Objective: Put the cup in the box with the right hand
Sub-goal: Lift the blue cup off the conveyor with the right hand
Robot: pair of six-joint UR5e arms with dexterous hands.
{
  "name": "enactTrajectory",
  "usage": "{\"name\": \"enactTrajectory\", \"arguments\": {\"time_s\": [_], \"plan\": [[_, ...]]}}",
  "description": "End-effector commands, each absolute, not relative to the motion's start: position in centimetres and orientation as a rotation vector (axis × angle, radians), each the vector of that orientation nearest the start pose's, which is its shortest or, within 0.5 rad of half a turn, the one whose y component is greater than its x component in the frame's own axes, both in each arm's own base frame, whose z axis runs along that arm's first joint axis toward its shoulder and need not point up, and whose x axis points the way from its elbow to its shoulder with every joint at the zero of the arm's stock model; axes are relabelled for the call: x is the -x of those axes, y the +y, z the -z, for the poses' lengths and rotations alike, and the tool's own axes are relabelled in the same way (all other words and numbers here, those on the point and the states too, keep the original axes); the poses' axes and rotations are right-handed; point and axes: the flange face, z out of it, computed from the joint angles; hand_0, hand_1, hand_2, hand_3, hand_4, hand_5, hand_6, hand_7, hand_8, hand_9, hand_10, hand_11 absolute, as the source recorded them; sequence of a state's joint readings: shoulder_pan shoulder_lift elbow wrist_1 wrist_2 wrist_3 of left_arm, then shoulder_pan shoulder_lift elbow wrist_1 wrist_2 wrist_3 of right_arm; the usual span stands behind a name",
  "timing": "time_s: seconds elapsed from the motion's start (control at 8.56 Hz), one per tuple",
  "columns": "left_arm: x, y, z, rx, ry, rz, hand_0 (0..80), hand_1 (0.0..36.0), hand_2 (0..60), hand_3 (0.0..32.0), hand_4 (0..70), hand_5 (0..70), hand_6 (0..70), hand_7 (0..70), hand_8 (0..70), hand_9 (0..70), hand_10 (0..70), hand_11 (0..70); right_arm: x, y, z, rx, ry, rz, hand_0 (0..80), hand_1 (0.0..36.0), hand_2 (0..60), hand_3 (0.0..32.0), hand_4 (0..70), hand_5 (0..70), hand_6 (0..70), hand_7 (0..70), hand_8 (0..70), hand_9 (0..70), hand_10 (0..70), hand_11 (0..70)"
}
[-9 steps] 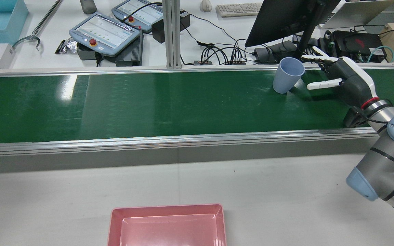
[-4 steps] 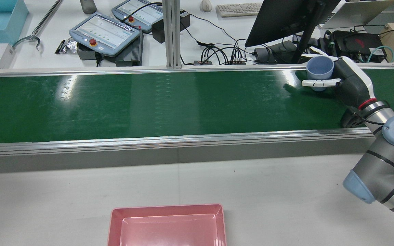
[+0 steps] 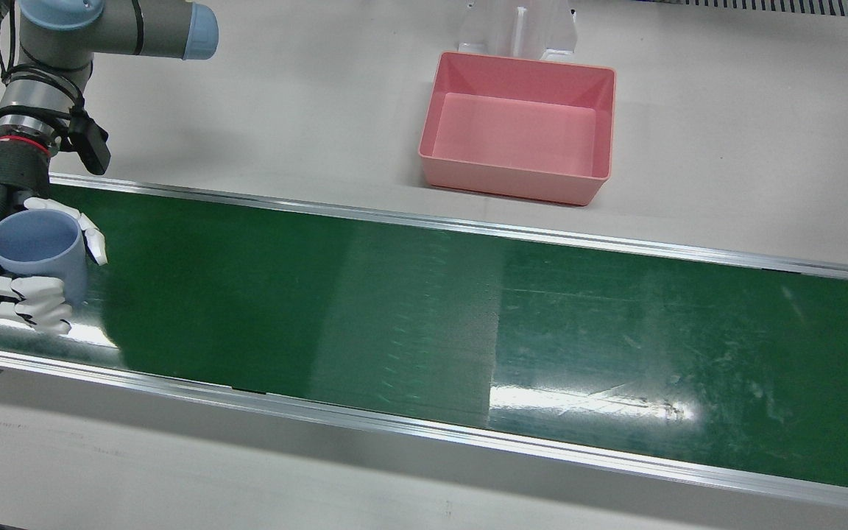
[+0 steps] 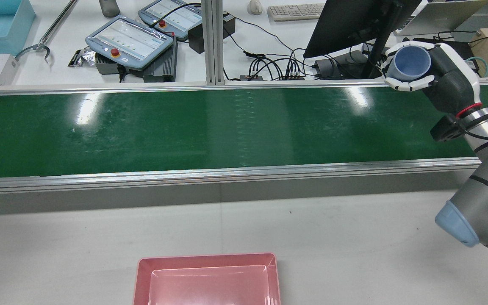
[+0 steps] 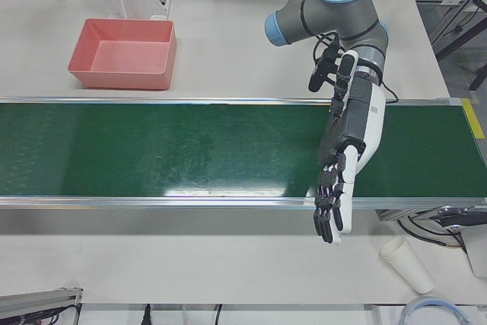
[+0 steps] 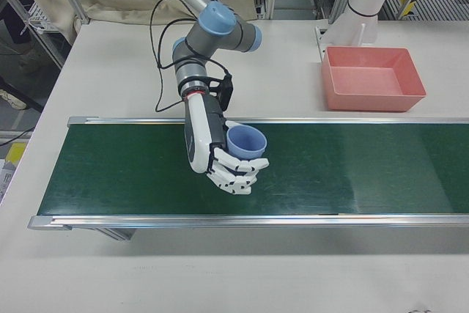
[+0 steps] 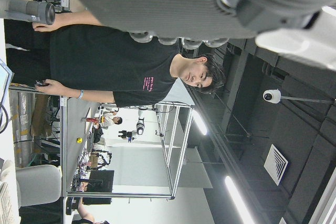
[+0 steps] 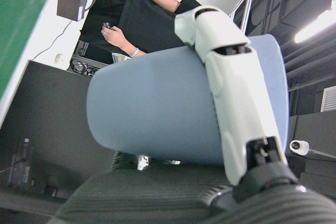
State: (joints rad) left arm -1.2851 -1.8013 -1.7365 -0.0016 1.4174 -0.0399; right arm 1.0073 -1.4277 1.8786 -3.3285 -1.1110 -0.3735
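The right hand (image 6: 233,166) grips the blue cup (image 6: 245,141), mouth up, seemingly lifted clear above the green belt (image 6: 352,166). The pink box (image 6: 374,77) sits well apart across the table. The left hand (image 5: 335,203) hangs open, empty.

Right robot hand (image 4: 413,70) grasped cup (image 4: 412,63), lifted it (off belt (image 4: 184,127)).

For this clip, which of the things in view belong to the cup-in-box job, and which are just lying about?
Job:
- blue plastic cup, held in the right hand
- pink rectangular plastic box, empty

Lying about:
- white paper cup, on its side beyond the green belt
- left hand, open, idle
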Motion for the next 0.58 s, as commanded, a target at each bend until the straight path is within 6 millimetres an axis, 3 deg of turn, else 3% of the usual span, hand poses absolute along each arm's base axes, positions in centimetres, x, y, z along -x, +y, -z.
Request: {"name": "enactTrajectory", "arguments": {"time_s": [0.0,0.12,0.23,0.35,0.47], "plan": [[-2.3,-60.6,-47.9,0.29,2.589,1.741,0.0,0.0,0.0,0.0,0.0,0.0,0.0,0.0,0.0,0.0,0.0,0.0,7.8,-51.7,-39.6,0.262,2.654,1.871,76.0,36.0,60.0,0.0,70.0,34.1,59.9,70.0,70.0,70.0,70.0,70.0],[-2.3,-60.6,-47.8,0.29,2.59,1.739,0.0,0.0,0.0,0.0,0.0,0.0,0.0,0.0,0.0,0.0,0.0,0.0,6.5,-51.1,-37.9,0.276,2.654,1.832,77.7,36.0,60.0,0.0,70.0,33.8,59.4,70.0,70.0,70.0,70.0,70.0],[-2.3,-60.6,-47.8,0.281,2.591,1.733,0.0,0.0,0.0,0.0,0.0,0.0,0.0,0.0,0.0,0.0,0.0,0.0,6.1,-50.9,-37.2,0.28,2.653,1.818,70.8,36.0,60.0,0.0,61.5,33.7,59.1,70.0,70.0,70.0,70.0,70.0],[-2.3,-60.6,-47.7,0.28,2.593,1.729,0.0,0.0,0.0,0.0,0.0,0.0,0.0,0.0,0.0,0.0,0.0,0.0,6.3,-51.0,-37.2,0.278,2.655,1.821,76.0,36.0,60.0,0.0,64.4,33.6,58.8,70.0,70.0,70.0,70.0,70.0],[-2.3,-60.7,-47.6,0.28,2.596,1.725,0.0,0.0,0.0,0.0,0.0,0.0,0.0,0.0,0.0,0.0,0.0,0.0,8.3,-51.2,-36.3,0.233,2.702,1.808,77.7,36.0,60.0,0.0,64.5,33.3,58.4,70.0,70.0,70.0,70.0,70.0]]}}
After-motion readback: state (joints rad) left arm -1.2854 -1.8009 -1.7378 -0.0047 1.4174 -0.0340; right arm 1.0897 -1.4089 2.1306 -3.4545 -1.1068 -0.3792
